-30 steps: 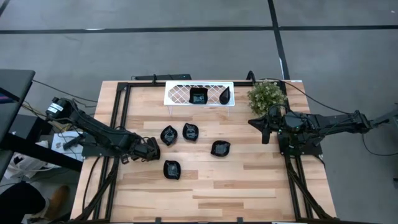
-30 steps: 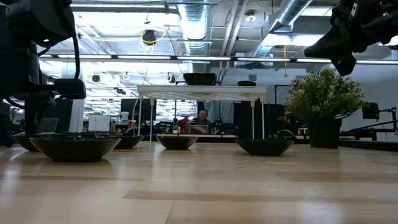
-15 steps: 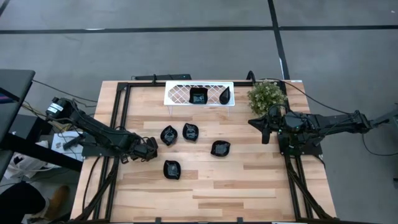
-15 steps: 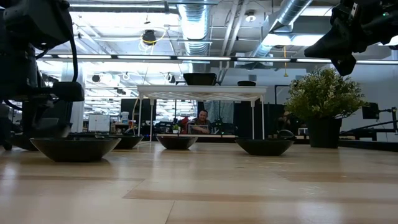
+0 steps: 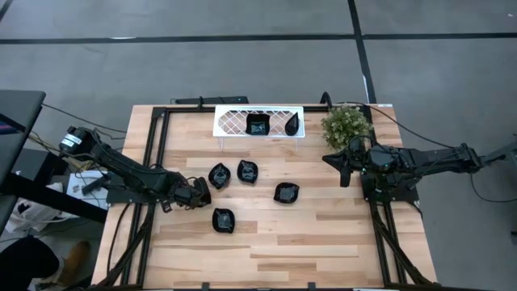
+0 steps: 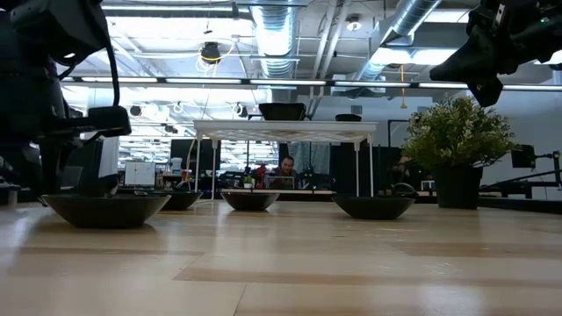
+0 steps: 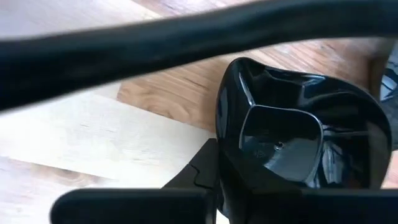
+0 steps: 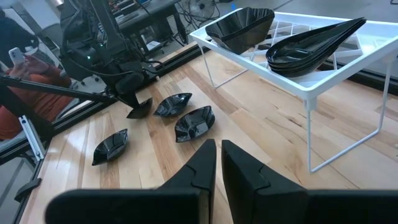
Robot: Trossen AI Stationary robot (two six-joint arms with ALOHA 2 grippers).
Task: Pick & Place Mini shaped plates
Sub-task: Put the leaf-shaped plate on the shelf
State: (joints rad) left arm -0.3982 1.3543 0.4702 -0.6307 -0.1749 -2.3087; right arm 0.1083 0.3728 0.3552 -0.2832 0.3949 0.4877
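Observation:
My left gripper [image 5: 196, 194] hovers near the table's left side, shut on a glossy black squarish mini plate [image 7: 292, 137], which the right wrist view shows tilted below it [image 8: 140, 109]. Several more black plates lie on the wood: two side by side [image 5: 218, 175] [image 5: 246, 170], one toward the right [image 5: 286, 192], one nearer [image 5: 223, 220]. A squarish plate [image 5: 257, 125] and a leaf-shaped one [image 5: 294, 124] rest on the white lattice tray [image 5: 234, 121]. My right gripper [image 8: 219, 155] is shut, held above the table's right side, and touches nothing. My left gripper has the squarish plate by a stretch of its wavy rim [image 7: 225, 152]. One finger [image 7: 205, 169] lies against the outside of the rim; the other finger lies over the inside of the plate. The plate is lifted clear of the table and hangs tilted.
A green plant in a pot [image 5: 347, 125] stands at the far right, close beside my right arm. The tray stands on thin white legs [image 8: 311, 134] at the far edge. Black rails [image 5: 153, 162] run along both sides. Bare wood lies in the near half.
My left gripper, with the plate in it, has dipped a little and risen again, staying close to the left-hand plates. The plates on the table and tray have kept their places.

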